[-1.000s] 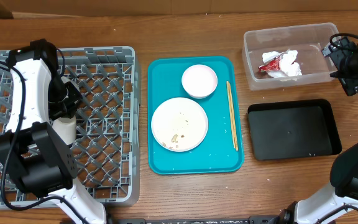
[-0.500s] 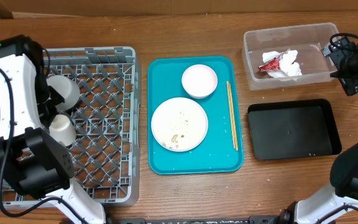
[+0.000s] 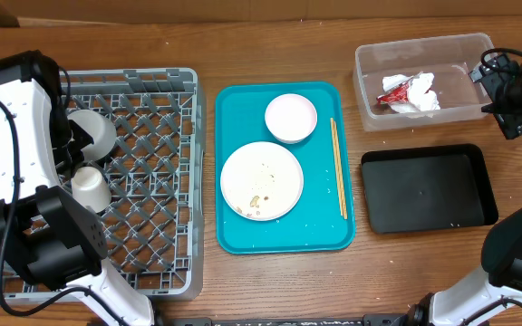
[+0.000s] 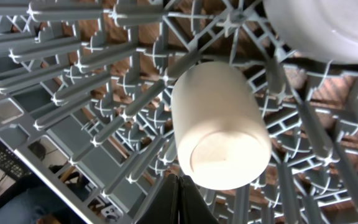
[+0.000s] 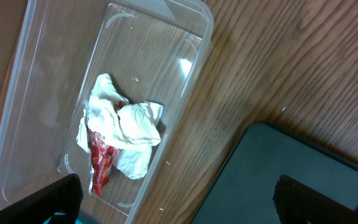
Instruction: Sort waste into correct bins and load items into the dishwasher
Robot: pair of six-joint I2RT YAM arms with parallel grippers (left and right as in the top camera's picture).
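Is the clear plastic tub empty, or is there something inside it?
Not empty: the clear tub holds a crumpled white napkin and a red wrapper, seen in overhead and right wrist views.

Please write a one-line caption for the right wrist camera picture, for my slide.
Right wrist view: clear tub holding a crumpled napkin and red wrapper, beside the black tray.

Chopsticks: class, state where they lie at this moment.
In the overhead view, the chopsticks lie lengthwise along the right side of the teal tray, just right of the plate and the small dish.
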